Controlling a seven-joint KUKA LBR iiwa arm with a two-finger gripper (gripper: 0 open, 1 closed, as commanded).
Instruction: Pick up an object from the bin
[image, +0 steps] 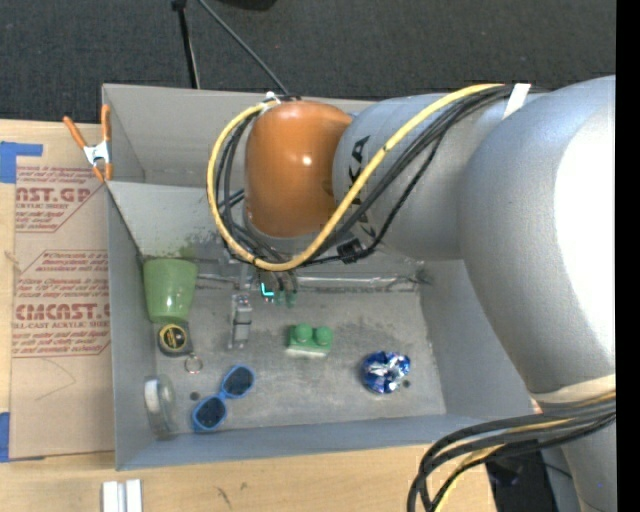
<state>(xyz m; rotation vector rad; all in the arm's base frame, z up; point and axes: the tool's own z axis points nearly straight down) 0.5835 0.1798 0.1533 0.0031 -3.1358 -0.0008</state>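
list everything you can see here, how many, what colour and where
bin: one, grey, centre of the view
cup: one, pale green, left side of the bin
round thing: one, black and yellow, just below the cup
sunglasses: one pair, blue, front left
block: one, green, middle of the floor
crumpled ball: one, blue and white, front right
arm: one, silver with an orange cover, from the right

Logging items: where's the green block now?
In the camera view, the green block lies centrally, between blue sunglasses at lower left and a blue ball at right.
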